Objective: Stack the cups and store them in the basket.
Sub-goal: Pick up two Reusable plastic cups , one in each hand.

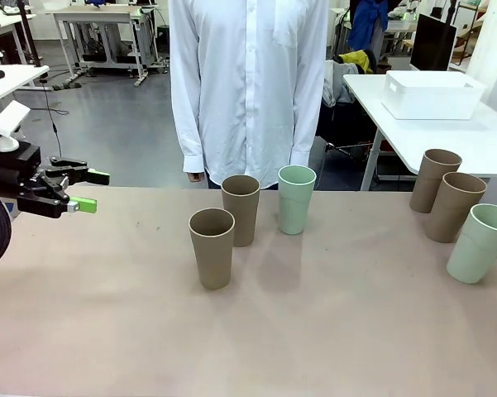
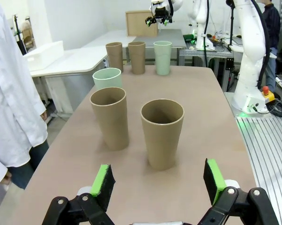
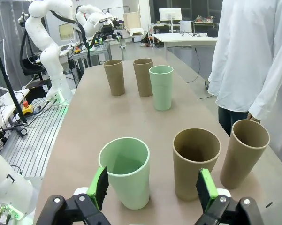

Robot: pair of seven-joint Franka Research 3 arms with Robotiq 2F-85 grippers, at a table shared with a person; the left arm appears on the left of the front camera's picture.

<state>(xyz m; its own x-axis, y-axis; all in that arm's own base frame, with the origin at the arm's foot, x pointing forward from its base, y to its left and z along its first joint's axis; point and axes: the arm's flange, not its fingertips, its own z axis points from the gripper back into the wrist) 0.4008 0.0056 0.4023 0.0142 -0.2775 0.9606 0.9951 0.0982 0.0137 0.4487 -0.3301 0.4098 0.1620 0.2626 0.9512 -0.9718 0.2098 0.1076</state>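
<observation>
1. left gripper [image 1: 91, 190], released and empty, hangs well left of the front brown cup [image 1: 212, 246], facing it
2. a second brown cup [image 1: 241, 208] stands just behind the front brown cup, a mint cup [image 1: 297, 198] behind and right of it
3. right gripper [image 3: 152, 187], released and empty, faces a pale green cup [image 3: 125, 171] and two tan cups [image 3: 196, 161], all far right of the front brown cup
4. basket [image 1: 430, 103] sits on a side table [image 1: 488, 149] beyond and right of the front brown cup, apart from both grippers

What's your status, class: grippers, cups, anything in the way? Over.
Left gripper open, empty. Right gripper open, empty. Six cups upright, unstacked, two groups of three. Basket on side table; person at far edge.
</observation>
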